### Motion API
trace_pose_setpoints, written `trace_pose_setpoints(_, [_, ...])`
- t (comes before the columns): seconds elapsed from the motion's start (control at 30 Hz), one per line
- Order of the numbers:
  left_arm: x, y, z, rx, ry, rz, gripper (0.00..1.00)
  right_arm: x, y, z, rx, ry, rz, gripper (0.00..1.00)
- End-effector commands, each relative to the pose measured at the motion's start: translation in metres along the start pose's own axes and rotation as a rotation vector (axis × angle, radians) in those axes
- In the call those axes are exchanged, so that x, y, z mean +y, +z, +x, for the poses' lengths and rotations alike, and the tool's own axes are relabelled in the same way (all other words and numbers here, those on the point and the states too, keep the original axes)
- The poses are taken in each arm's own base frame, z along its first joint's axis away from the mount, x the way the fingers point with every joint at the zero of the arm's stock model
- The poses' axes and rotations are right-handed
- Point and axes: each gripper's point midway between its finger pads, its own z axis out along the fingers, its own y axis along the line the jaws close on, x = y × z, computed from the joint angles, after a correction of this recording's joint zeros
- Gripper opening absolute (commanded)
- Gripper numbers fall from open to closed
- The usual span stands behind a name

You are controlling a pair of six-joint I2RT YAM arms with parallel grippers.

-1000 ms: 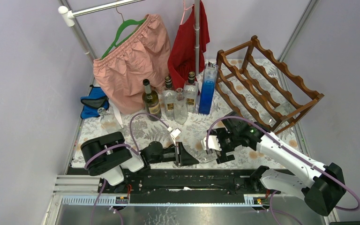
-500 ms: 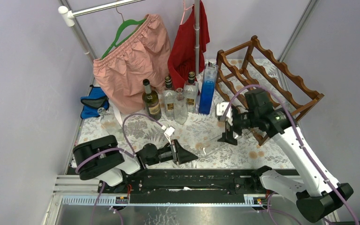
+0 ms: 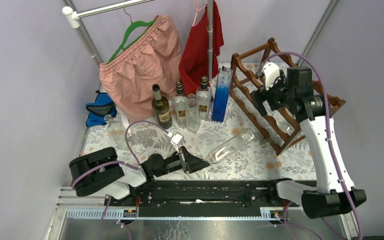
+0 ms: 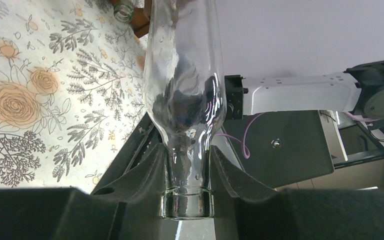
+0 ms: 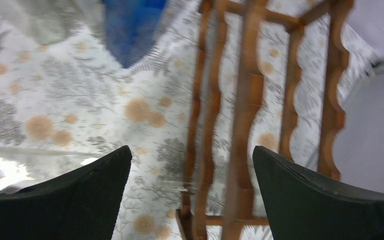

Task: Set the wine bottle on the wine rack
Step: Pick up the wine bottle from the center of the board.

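A clear bottle (image 3: 230, 146) is held above the floral tabletop (image 3: 260, 162), its neck in the left end effector (image 3: 202, 164) and its base pointing toward the rack (image 3: 250, 51). The right end effector (image 3: 261, 95) hangs raised over the rack's front rails. A row of bottles (image 3: 180, 107) stands upright farther back, beside hanging pink shorts (image 3: 140, 65).

Nothing is reading clearly in any view. At the back of the counter (image 3: 260, 161), the dark bottle (image 3: 162, 107) is wearing a pale label, and two clear bottles (image 3: 180, 109) (image 3: 203, 99) next to it are carrying small labels as well, but the print on all three is coming through too small to make out. The wine bottle (image 4: 185, 90), held on its side, is showing only clear glass to the left wrist view.
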Motion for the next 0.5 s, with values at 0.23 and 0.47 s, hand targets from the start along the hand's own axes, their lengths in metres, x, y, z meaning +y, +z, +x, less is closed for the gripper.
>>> trace_pose_setpoints(0.23, [-0.045, -0.009, -0.031, -0.133, 0.112, 0.151, 0.00, -0.071, 0.009, 0.046, 0.188, 0.110, 0.169, 0.80])
trace_pose_setpoints(0.47, [-0.044, -0.011, -0.031, -0.133, 0.122, 0.146, 0.00, -0.073, 0.019, 0.068, 0.256, 0.127, 0.142, 0.51])
